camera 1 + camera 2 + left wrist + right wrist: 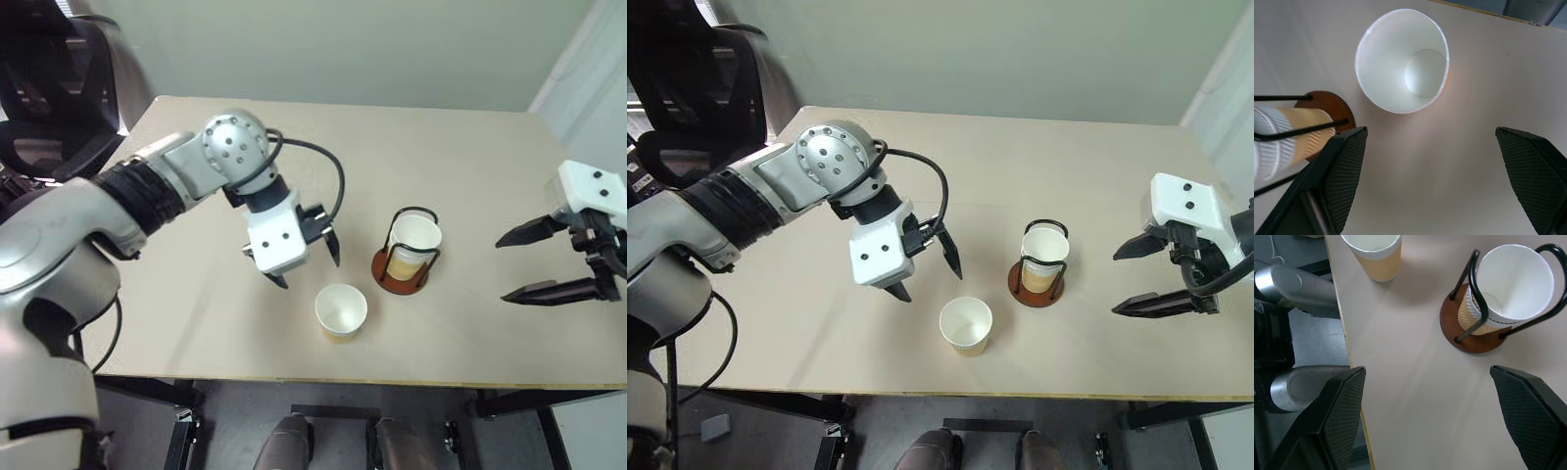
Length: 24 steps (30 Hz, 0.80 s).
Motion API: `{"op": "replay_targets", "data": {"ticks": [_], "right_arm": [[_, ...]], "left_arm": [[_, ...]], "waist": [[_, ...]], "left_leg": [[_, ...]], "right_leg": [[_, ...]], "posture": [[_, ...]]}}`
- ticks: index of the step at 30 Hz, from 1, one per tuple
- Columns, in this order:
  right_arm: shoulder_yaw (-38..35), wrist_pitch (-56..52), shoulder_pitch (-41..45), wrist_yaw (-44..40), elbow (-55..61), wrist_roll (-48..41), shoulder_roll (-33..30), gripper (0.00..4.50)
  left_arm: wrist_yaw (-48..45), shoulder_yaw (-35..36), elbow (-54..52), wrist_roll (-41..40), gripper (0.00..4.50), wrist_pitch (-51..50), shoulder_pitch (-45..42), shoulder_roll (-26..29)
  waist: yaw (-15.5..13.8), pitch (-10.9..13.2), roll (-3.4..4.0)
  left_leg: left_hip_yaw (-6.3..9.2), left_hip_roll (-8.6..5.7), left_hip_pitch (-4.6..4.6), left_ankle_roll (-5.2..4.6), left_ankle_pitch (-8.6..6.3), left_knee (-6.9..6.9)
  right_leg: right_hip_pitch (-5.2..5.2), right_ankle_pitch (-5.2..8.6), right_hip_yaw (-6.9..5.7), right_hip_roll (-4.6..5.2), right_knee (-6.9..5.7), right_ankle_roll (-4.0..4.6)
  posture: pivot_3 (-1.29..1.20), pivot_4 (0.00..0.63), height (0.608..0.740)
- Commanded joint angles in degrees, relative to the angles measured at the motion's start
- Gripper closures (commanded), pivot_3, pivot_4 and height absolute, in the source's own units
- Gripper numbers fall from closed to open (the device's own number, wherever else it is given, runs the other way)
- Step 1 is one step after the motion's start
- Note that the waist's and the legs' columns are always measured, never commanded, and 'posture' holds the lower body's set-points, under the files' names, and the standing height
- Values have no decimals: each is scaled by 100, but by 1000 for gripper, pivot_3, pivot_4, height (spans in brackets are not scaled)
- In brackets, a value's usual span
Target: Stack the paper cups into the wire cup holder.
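A loose cup stands upright on the counter just below my left claw, which hangs spread and empty. Right of it, the holder carries cups. Farther right, my right claw is spread, empty.

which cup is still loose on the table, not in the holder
The paper cup near the table's front edge, by the left hand; the other cups sit inside the wire holder.
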<state>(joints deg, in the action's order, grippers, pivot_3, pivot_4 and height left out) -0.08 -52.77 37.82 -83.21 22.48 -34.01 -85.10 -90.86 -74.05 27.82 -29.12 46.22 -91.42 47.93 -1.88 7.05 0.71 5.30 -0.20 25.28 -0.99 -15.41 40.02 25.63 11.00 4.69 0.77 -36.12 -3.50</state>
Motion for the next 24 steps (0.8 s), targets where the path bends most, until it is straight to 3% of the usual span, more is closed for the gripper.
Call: {"op": "replay_targets", "data": {"ticks": [1, 13, 24], "right_arm": [[-203, 42, 198, -69, -71, -45, -150, 381], [-155, -67, 273, 21, -44, -61, -88, 381], [-173, -109, 259, 109, 10, -135, -65, 381]], "left_arm": [[-164, -123, 24, -109, 0, 158, -194, -73], [-164, -506, -266, -95, 0, 389, -43, -58], [-164, -364, 135, 439, 0, 842, 132, -479]], "waist": [[8, 1, 2], [0, 3, 6], [2, 3, 7]], "left_leg": [[-1, -1, 0, -1, 0, 0], [-4, -1, 2, -2, -1, 5], [-4, -3, 1, -3, 0, 10]], "right_leg": [[0, 0, 1, -1, 0, -1], [-3, -5, -4, -2, 4, -9], [-7, -9, -3, 3, 2, -17]], "posture": [[0, 150, 740], [0, 150, 740], [0, 150, 740]]}}
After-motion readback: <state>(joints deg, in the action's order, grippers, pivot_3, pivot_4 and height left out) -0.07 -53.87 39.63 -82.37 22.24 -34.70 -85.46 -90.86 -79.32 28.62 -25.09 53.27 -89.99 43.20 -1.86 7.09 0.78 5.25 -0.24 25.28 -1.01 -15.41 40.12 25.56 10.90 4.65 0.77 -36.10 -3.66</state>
